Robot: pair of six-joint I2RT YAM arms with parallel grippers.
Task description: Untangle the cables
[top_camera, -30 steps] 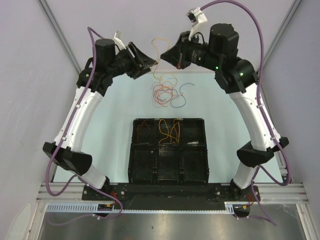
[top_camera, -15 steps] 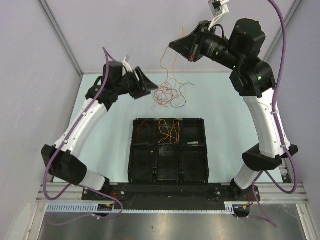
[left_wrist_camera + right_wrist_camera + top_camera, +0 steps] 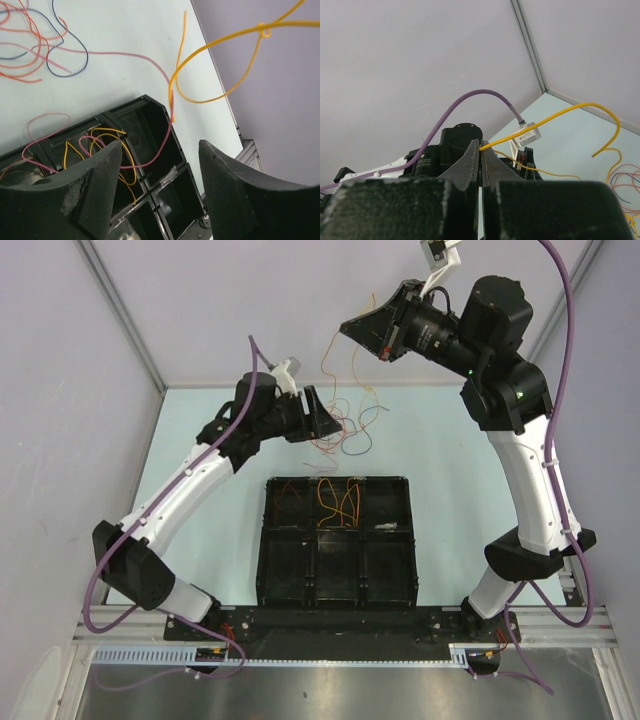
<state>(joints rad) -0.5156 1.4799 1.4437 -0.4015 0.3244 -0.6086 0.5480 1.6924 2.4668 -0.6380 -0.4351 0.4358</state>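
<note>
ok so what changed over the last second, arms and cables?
The right gripper, shut on the orange cable, lifted up and to the right in the top view, drawing that cable away from the pile. It barely moved in the last half second. The left gripper, open, left the right one's side and swung down and right to the pile's edge. The black tray stayed put.

Cable tangle [image 3: 37, 47] — cut off by the left wrist view's top-left edge. Orange cable [image 3: 262, 30] — runs out top right. Black tray [image 3: 150, 112]: lower compartments partly hidden behind left gripper [image 3: 160, 146]. From above, strands too thin to separate.
</note>
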